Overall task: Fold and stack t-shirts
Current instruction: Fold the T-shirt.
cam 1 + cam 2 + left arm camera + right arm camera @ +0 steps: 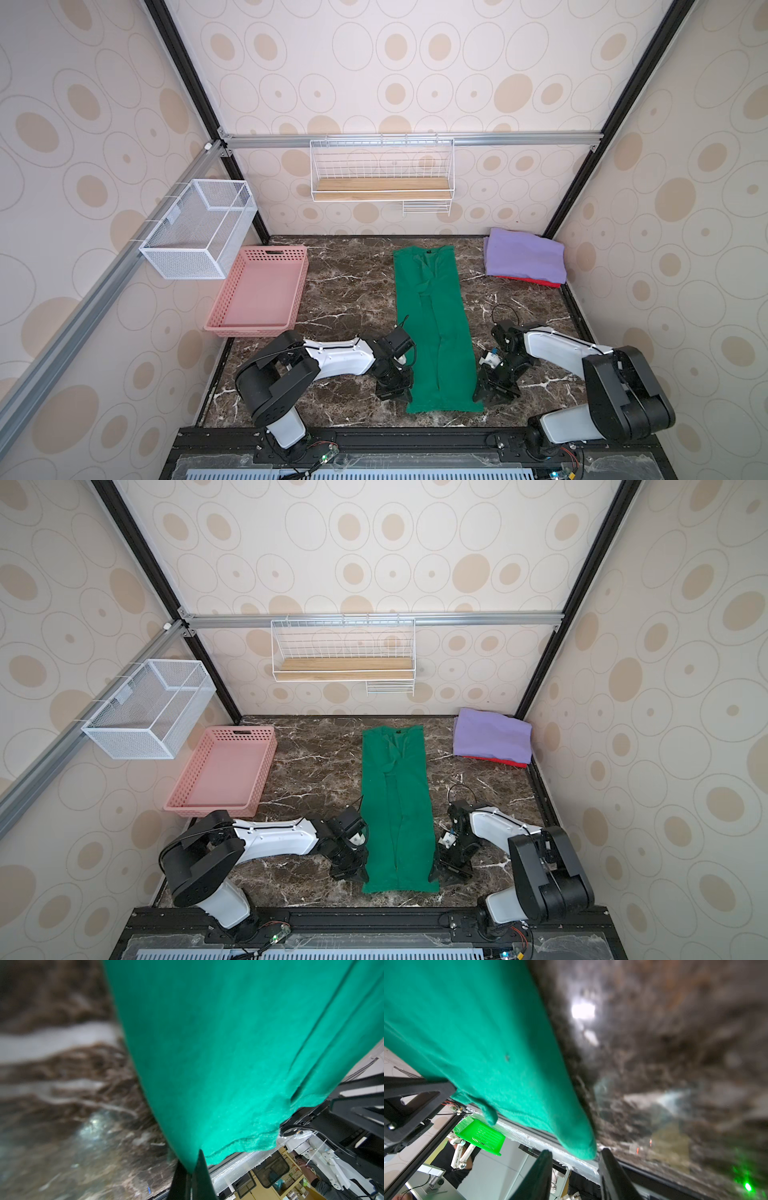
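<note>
The deep green short-sleeved cotton t-shirt (432, 324) lies flat on the dark brown white-veined marble bench (345, 291). It is folded lengthwise into one long narrow strip. The collar end is near the back edge and the hem near the front edge, about midway between the left and right edges, as both top views (397, 804) show.

The left gripper (404, 394) sits low at the hem's front left corner. In the left wrist view its black fingers (200, 1169) are pressed together, with the green hem (207, 1076) pinched between them.

The right gripper (481, 392) sits at the hem's front right corner. In the right wrist view its jaws stand apart (575, 1154), and the tip of the green cloth (508, 1043) reaches into the gap without being clamped.

In the back right corner of the bench, the folded lavender-purple cloth t-shirt (525, 259) rests on top of the folded red t-shirt (536, 281), of which only a thin edge shows.

A pink perforated plastic basket (266, 291) stands along the left edge of the bench. Above it a white mesh metal basket (195, 232) hangs on the left wall rail. A white wire shelf with a wooden board (382, 189) hangs on the back wall.
</note>
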